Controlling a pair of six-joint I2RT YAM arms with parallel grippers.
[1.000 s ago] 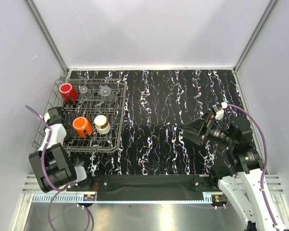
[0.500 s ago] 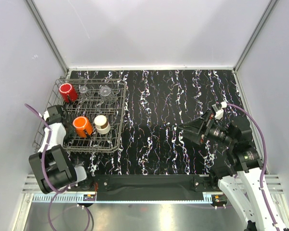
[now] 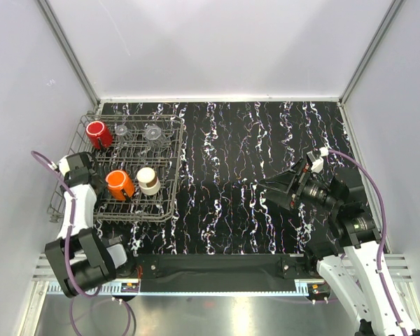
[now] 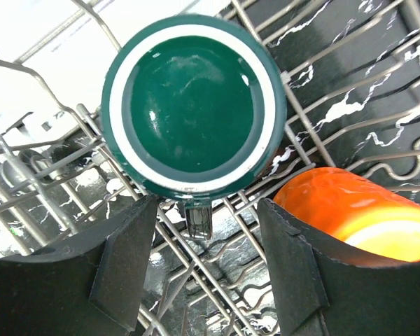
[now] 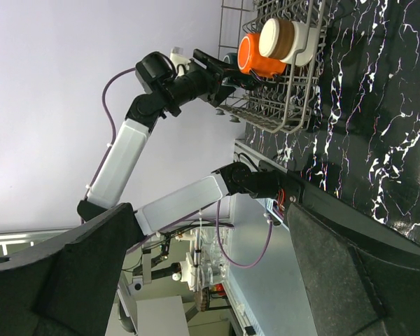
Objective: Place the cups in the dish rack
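Observation:
The dish rack (image 3: 169, 168) stands at the table's left. It holds a red cup (image 3: 96, 133), two clear cups (image 3: 121, 131) (image 3: 152, 131), an orange cup (image 3: 118, 184) and a cream cup (image 3: 148, 180). In the left wrist view the dark green cup (image 4: 193, 105) rests among the rack wires (image 4: 315, 133), with the orange cup (image 4: 357, 213) to its right. My left gripper (image 4: 206, 207) is open, just short of the green cup, not touching it. In the top view the left gripper (image 3: 88, 178) hides that cup. My right gripper (image 3: 269, 187) is open and empty over the table's right side.
The black marbled tabletop (image 3: 252, 154) stretches right of the rack. Grey walls close in the left, back and right. The right wrist view shows the rack (image 5: 280, 105) with the orange cup (image 5: 255, 56) and cream cup (image 5: 283, 36), and the left arm (image 5: 126, 154).
My left arm has drawn back a little toward the rack's left edge, its elbow dropping nearer. The right gripper has shifted only slightly. The cups have not moved.

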